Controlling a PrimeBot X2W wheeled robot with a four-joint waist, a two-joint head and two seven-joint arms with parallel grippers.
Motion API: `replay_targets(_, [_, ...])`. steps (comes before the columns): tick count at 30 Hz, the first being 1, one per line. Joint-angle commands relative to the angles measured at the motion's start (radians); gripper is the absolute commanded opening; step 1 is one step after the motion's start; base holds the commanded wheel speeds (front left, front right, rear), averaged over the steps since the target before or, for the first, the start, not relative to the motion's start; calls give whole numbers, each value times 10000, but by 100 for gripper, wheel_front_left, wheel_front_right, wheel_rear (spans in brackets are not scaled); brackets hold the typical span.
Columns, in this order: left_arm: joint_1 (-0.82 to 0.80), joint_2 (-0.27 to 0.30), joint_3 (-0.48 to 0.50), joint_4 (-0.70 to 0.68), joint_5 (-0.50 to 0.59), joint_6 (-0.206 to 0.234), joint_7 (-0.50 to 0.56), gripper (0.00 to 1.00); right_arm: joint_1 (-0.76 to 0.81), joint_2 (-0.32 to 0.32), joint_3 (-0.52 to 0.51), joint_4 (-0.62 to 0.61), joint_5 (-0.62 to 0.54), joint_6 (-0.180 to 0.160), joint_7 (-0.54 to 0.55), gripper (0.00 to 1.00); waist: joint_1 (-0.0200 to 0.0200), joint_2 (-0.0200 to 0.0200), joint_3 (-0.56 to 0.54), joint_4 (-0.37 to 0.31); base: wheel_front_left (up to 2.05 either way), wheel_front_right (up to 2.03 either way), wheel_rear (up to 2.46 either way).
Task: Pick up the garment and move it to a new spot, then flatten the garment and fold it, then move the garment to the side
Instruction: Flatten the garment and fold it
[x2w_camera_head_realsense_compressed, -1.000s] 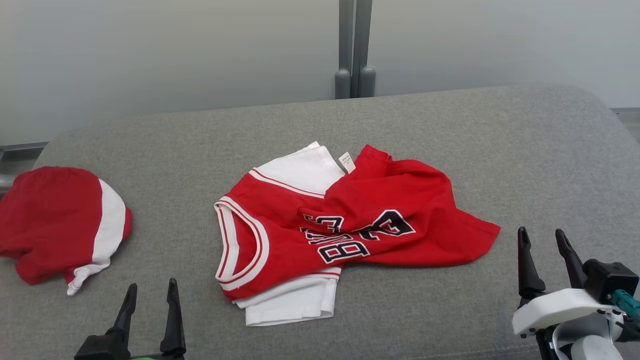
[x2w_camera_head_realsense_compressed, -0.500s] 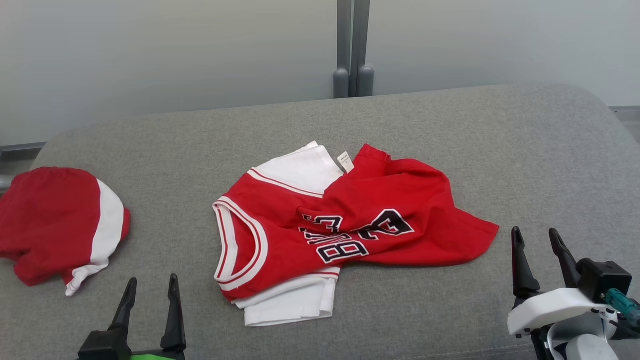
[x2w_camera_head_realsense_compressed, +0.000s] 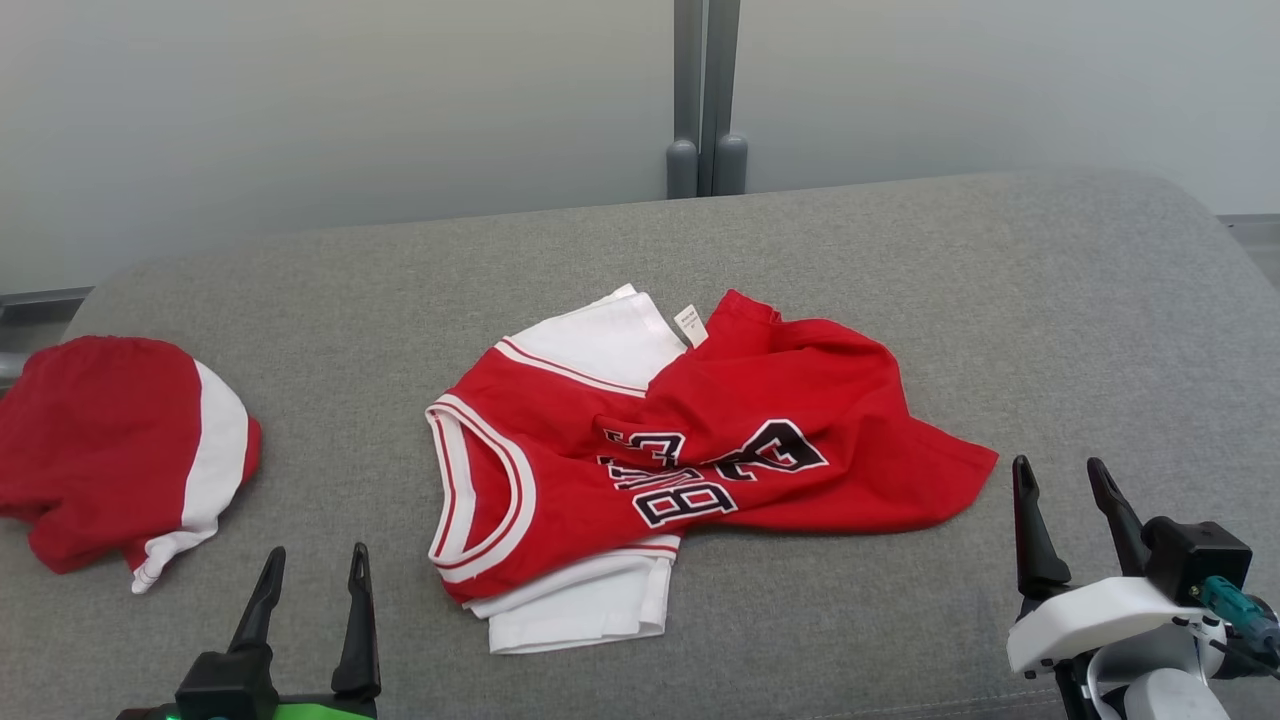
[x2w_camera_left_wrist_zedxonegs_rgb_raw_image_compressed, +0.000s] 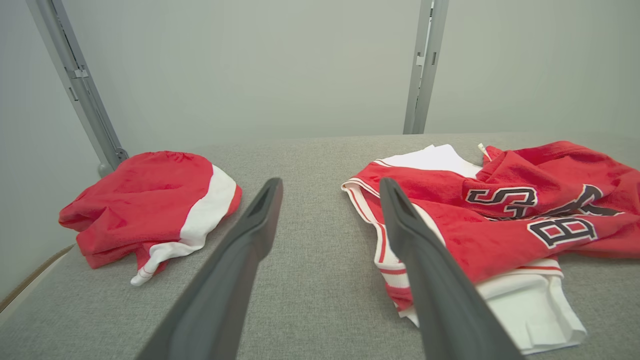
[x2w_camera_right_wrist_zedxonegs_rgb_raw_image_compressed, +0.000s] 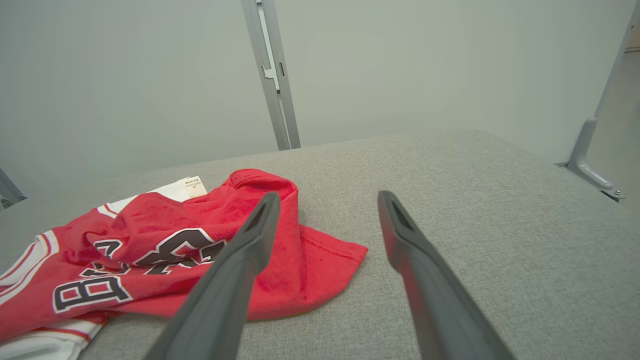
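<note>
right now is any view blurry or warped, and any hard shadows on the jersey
head view: soft even light, jersey sharp, only a faint shadow under its hem; left wrist view: wide-angle stretch, left claw looms oversized; right wrist view: same stretch on the right claw, no glare

1. A desk (x2w_camera_head_realsense_compressed: 900, 300) covered in grey woven fabric fills the lower two thirds of the head view. Its far corners, at upper left and upper right, are rounded.
2. Behind it a plain, pale grey-green wall (x2w_camera_head_realsense_compressed: 350, 100) spans the top of the frame, matt and evenly lit, with no hard shadows.
3. A grey metal upright (x2w_camera_head_realsense_compressed: 708, 90) of two narrow rails stands at top centre. Its rounded feet end just behind the desk's far edge.
4. In the left wrist view a second grey post (x2w_camera_left_wrist_zedxonegs_rgb_raw_image_compressed: 75, 80) slants across the upper left.
5. In the right wrist view a grey bracket (x2w_camera_right_wrist_zedxonegs_rgb_raw_image_compressed: 590, 160) sits at the right edge, beyond the desk's corner.
</note>
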Motion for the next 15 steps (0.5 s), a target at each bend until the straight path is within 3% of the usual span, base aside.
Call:
replay_targets(1, [-136, 12, 15, 11, -33, 12, 0, 100, -57, -21, 16, -5, -68, -3, 15, 100, 0, -1, 1, -1, 0, 0, 0])
replay_targets(6, [-140, 16, 54, 22, -66, -13, -1, 100, -59, -19, 67, 17, -144, -3, 55, 100, 0, -1, 3, 4, 0, 0, 0])
replay_targets(15, [-120, -32, 54, -27, -146, -15, 0, 100, -20, -209, 1210, -457, 280, -3, -49, 100, 0, -1, 5, 15, 0, 0, 0])
